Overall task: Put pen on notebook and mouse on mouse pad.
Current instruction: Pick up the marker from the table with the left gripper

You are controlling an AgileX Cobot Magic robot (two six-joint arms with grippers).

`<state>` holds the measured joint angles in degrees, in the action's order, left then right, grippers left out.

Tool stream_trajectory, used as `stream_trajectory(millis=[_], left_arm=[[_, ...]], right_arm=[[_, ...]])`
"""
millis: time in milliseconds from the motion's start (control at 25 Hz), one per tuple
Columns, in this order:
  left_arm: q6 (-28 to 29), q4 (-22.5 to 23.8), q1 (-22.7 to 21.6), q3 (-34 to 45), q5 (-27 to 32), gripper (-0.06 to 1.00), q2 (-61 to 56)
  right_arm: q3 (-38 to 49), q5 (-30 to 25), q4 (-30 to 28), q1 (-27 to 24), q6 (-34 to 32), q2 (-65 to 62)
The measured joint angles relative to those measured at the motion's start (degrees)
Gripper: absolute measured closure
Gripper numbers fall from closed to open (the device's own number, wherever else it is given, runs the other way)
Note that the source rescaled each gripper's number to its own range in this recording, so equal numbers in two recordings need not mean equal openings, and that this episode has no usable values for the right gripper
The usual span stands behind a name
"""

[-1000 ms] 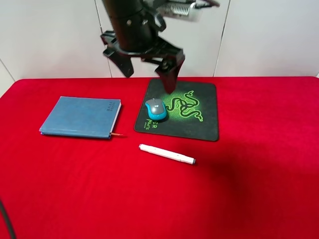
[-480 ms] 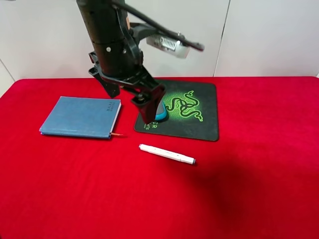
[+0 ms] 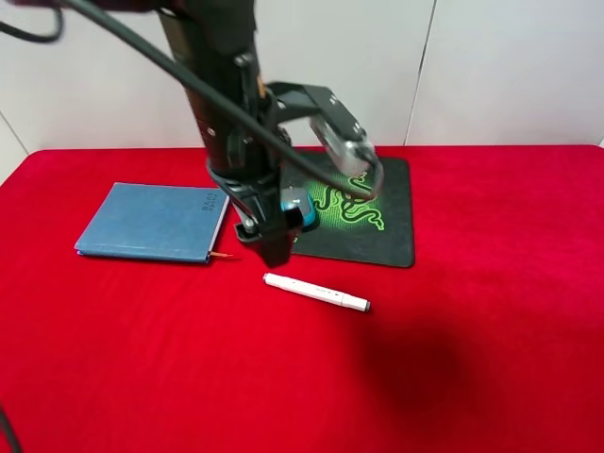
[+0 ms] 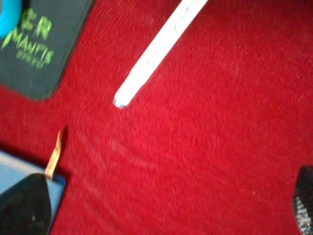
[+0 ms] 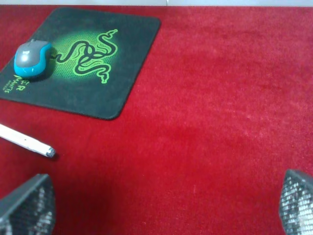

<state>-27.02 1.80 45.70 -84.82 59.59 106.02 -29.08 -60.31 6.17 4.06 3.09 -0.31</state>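
The mouse (image 5: 32, 58) already sits on the mouse pad (image 5: 132, 63), at the upper left of the right wrist view, so I'd say that half of the job is done. What's left is the pen (image 3: 316, 293). It lies flat on the red tabletop (image 3: 472, 359) just below the centre of the high view, slanting down to the right. It is below the pad's lower edge and well apart from the notebook (image 3: 151, 222) at middle left.

The left gripper (image 3: 262, 241) hangs between the notebook's corner and the pad, just above the pen's left end. In the left wrist view its jaws stand wide, one tip in each lower corner, with only cloth between them. The pen crosses the upper middle of that frame, and the notebook's orange ribbon (image 4: 54, 154) shows at lower left. The right gripper (image 5: 161, 203) is wide too and holds nothing, its tips in the lower corners of its own view.

To my eye the pen is light and stiff, with a smooth round barrel that would roll or skid away from a one-sided push. I'd close on it across the middle of the barrel, jaws square to its length. A gentle squeeze should do, since it looks light enough to lift easily.
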Motion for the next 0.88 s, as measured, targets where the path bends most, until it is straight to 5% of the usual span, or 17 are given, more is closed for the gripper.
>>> stream_trajectory(millis=[520,880], left_arm=[[-11.1,-6.0,0.6,0.0,-8.3,-0.05,12.0],[-13.9,-6.9,0.8,0.0,-12.0,-0.05,14.4]], right_arm=[[0.0,0.0,0.0,0.0,0.0,0.0],[0.0,0.0,0.0,0.0,0.0,0.0]])
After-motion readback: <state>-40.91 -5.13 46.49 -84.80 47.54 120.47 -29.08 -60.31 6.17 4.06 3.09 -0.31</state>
